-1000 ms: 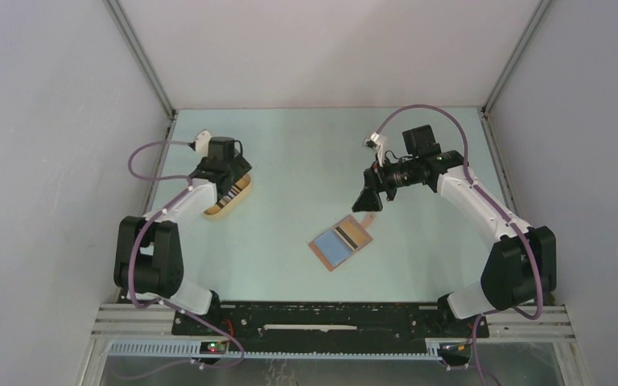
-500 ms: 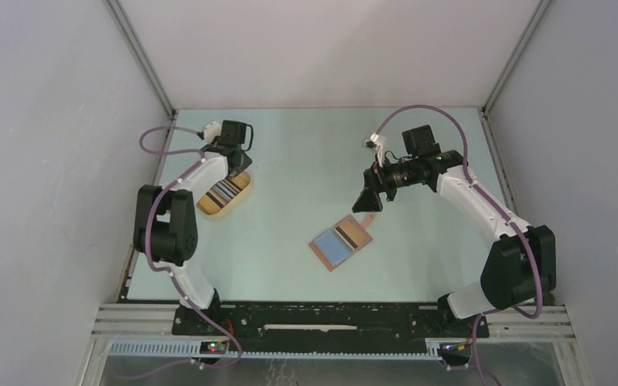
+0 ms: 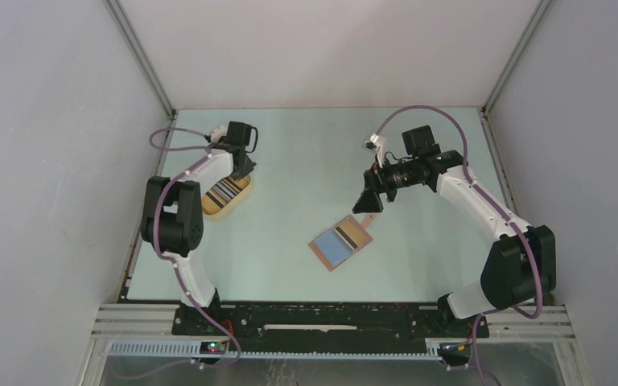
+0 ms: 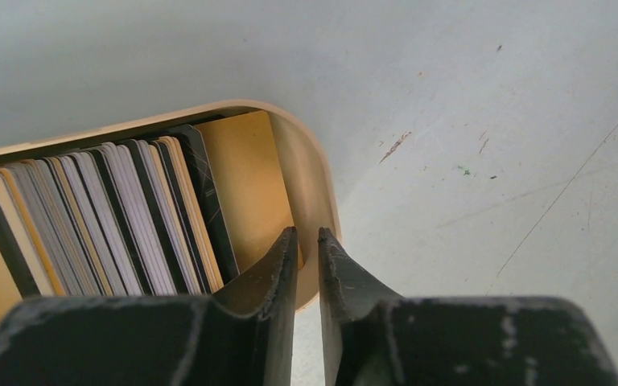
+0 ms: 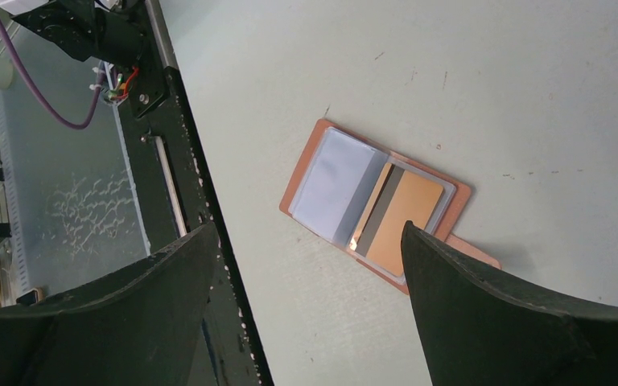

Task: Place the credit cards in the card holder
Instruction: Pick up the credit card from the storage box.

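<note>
The left arm has lowered the left gripper at the far end of the yellow tray, jaws narrowed from wide to a slit. No card sits between them, so no pick yet. They line up with the tray's rim; can't tell if they pinch it. The credit cards stand stacked in the tray, just beside the fingertips. The right gripper hasn't moved. It's spread wide above the card holder, which lies open on the table with one copper card already in.

My left arm reaches far forward, left claw pinched to a thin slit. My right arm bends inward, right claw spread wide, pointing down.
</note>
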Controlling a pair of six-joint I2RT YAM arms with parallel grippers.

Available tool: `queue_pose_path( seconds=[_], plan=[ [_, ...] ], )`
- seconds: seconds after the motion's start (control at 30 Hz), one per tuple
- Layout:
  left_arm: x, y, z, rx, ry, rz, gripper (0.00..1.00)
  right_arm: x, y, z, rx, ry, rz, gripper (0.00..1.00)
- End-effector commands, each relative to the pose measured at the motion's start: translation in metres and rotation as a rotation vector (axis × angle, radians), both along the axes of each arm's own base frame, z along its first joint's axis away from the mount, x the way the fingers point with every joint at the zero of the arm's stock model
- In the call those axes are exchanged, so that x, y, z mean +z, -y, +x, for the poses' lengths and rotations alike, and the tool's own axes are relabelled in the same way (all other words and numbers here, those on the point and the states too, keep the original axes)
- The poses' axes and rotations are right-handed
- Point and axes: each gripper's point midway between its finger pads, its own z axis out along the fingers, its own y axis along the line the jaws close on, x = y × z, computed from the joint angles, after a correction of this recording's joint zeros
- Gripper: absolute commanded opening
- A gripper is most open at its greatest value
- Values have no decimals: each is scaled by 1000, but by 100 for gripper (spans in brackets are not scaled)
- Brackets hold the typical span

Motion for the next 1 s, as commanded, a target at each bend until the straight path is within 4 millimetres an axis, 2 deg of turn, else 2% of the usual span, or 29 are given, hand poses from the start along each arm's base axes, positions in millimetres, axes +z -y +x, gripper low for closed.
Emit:
queue_pose_path(
  seconds=[0.0,0.27,0.47,0.57,0.73,0.97],
  plan=[
    [13,9,18,-18,48,-35,19,10,0,0,13,36,17,92],
    [7,20,21,-65,40,-79,13,10,1,0,12,40,16,92],
    [5,44,25,-173,61,-161,7,12,2,0,9,44,17,92],
    [4,63,25,-243,60,-216,5,13,3,0,8,48,20,92],
    [3,87,15,-320,39,-259,4,15,4,0,5,50,25,92],
    [7,103,-7,-380,19,-254,4,18,5,-1,4,54,32,92]
  ],
)
